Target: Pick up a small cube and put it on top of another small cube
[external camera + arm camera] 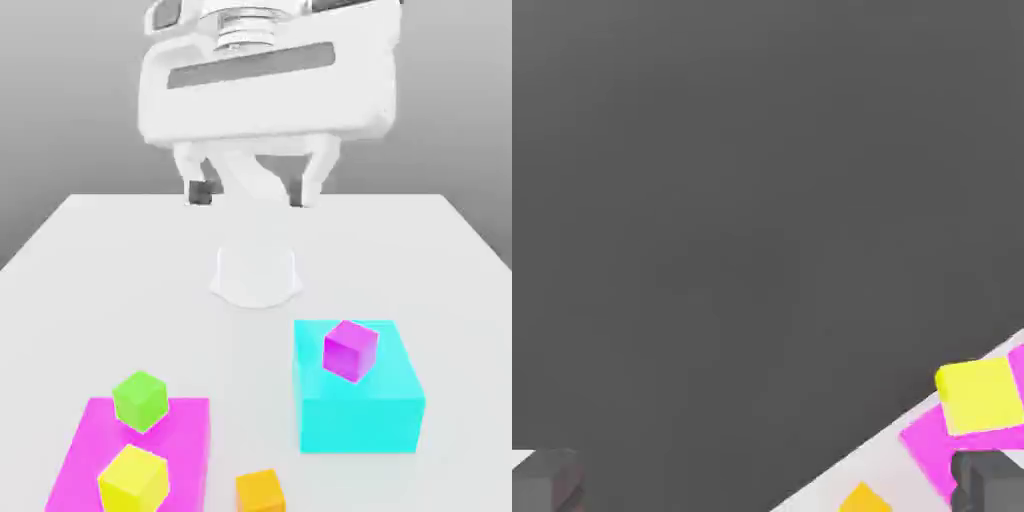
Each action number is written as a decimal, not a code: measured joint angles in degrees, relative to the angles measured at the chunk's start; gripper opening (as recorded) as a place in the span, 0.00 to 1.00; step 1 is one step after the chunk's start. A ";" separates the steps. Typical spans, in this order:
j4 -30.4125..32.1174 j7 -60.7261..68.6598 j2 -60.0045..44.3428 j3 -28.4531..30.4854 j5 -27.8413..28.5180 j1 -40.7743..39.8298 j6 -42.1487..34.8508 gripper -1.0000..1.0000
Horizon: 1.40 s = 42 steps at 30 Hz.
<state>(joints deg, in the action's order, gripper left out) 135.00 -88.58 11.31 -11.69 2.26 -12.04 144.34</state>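
At the top centre of the exterior view, the gripper (248,192) is seen held above the white table (220,370), its two fingers spread wide, with nothing grasped. The orange cube (261,492) is seen on the table at the bottom centre of that view. At the lower left, the green cube (141,402) and the yellow cube (134,480) are carried by a flat magenta slab (185,440). At the lower right, a purple cube (350,351) is supported by a cyan block (358,425).

And here's the pale, smooth tabletop (256,350), brightly lit, its far edge straight, with a plain grey backdrop (60,110) rising behind, darker towards the table's sides
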 joint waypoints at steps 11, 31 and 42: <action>1.96 -28.96 -21.78 1.03 4.77 0.95 7.70 0.50; 2.25 -36.24 -29.47 3.17 4.03 2.95 10.87 0.00; -5.45 -9.22 -21.04 4.20 -0.40 -6.76 -5.05 0.00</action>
<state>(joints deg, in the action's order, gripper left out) 129.54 -97.80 -9.73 -7.48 1.86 -18.80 139.29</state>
